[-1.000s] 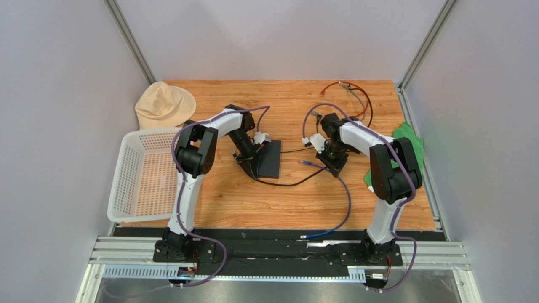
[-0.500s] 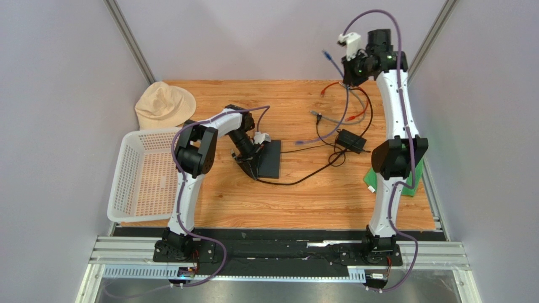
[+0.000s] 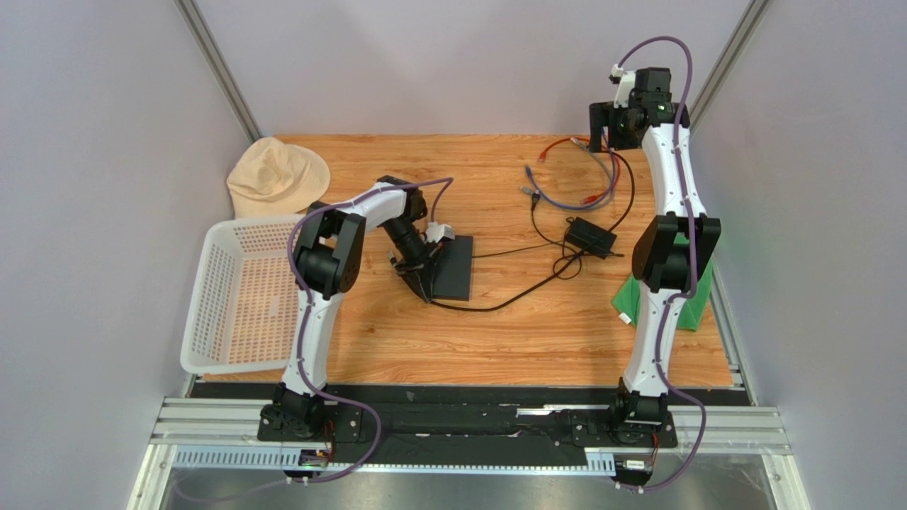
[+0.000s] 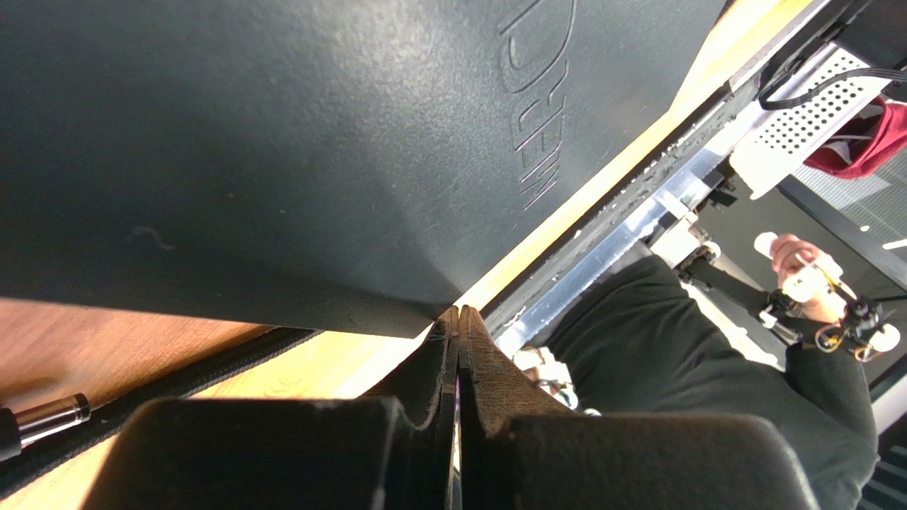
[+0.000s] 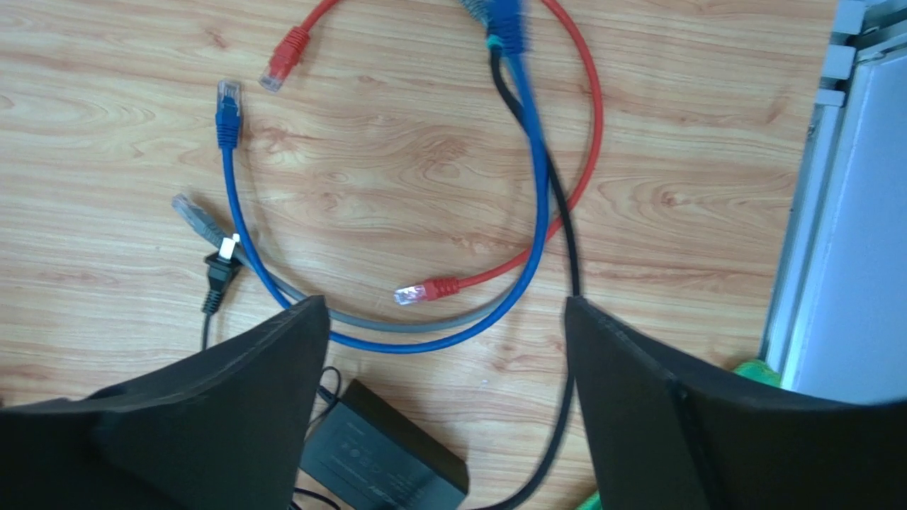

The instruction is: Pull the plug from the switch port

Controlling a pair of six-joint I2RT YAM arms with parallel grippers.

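**Plug lies loose at far right, well apart from the switch**

Your wooden table (image 3: 532, 329) offers open board across its near half, between the white basket (image 3: 240, 319) at the left edge and the green cloth (image 3: 681, 308) at the right edge. The black switch box (image 3: 456, 266) sits mid-table. Your left gripper (image 3: 426, 278) is at its left side, fingers (image 4: 490, 372) pressed together against the box's edge. Embossed lettering on the box cannot be read. Your right gripper (image 5: 444, 305) hangs high over the far right corner, jaws spread wide, holding nothing. Beneath it the blue cable (image 5: 532, 213) loops beside a red cable (image 5: 580, 138) and the adapter brick (image 5: 383, 446), its plug (image 5: 227, 117) resting on bare wood.
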